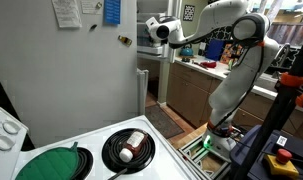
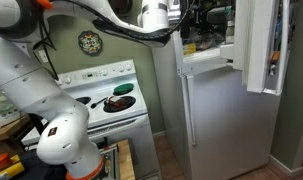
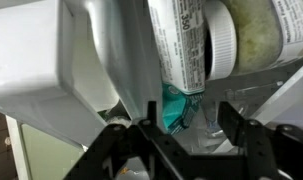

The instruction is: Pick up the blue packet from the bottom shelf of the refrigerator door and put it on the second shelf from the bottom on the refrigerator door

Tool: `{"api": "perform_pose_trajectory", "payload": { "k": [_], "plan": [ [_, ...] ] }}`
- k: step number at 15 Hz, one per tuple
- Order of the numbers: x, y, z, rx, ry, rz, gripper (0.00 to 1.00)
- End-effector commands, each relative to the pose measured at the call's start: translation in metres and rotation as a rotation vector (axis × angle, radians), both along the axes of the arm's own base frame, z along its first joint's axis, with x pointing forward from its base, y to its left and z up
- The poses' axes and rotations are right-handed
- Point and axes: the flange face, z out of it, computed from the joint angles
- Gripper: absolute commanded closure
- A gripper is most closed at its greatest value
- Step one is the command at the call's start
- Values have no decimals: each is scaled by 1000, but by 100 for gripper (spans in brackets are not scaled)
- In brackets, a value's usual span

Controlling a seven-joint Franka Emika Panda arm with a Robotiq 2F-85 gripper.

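In the wrist view my gripper point(image 3: 189, 106) is open, its two dark fingers on either side of a blue-green packet point(image 3: 175, 110) without touching it. The packet stands in a clear plastic bin, its white labelled side showing, next to a jar of greenish contents point(image 3: 253, 30). The refrigerator door point(image 2: 259, 50) stands open at the right in an exterior view, white with clear shelf bins. My gripper point(image 2: 219, 14) reaches into the open refrigerator point(image 2: 206, 110) high up; it also shows in the exterior view beside the grey fridge wall point(image 1: 159, 30). The packet is hidden in both exterior views.
A white stove point(image 1: 101, 150) with a red-labelled bottle point(image 1: 128, 146) and a green burner cover point(image 1: 49, 165) stands next to the refrigerator's side wall point(image 1: 71, 80). Wooden cabinets and a cluttered counter point(image 1: 196, 75) lie behind the arm. The robot base point(image 2: 102, 173) stands by the stove.
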Motion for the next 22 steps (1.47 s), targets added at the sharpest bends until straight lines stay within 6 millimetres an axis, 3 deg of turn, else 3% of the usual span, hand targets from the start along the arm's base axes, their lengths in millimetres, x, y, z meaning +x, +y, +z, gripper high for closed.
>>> {"api": "perform_pose_trajectory", "payload": {
  "k": [1,3,7,8,10,13,18,22],
  "plan": [
    [10,-4,-3,-2,-16,20,36],
    [14,-6,-3,-2,-23,20,37],
    [22,-11,-1,1,-30,18,48],
    [23,-12,-2,0,-30,15,68],
    [26,-15,-4,1,-24,12,74],
    [28,-17,-8,0,-12,8,99],
    [26,-15,-8,1,-2,12,100],
    [12,-6,5,6,10,24,100]
  ]
}}
